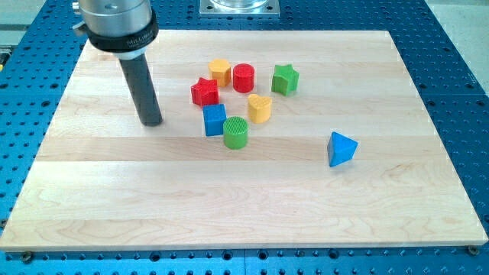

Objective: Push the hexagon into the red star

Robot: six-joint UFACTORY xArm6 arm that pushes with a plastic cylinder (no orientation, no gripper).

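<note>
The yellow hexagon [220,71] sits near the view's top centre, just up and right of the red star [204,92], almost touching it. A red cylinder [244,77] stands right beside the hexagon on its right. My tip [152,122] rests on the board to the left of the cluster, about 70 px left of the red star and slightly lower than it, touching no block.
A blue cube [215,119] and a green cylinder [236,132] lie below the red star. A yellow heart [260,108] and a green star [285,79] sit to the right. A blue triangular block [341,148] lies apart at the right. The wooden board [92,198] has blue perforated table around it.
</note>
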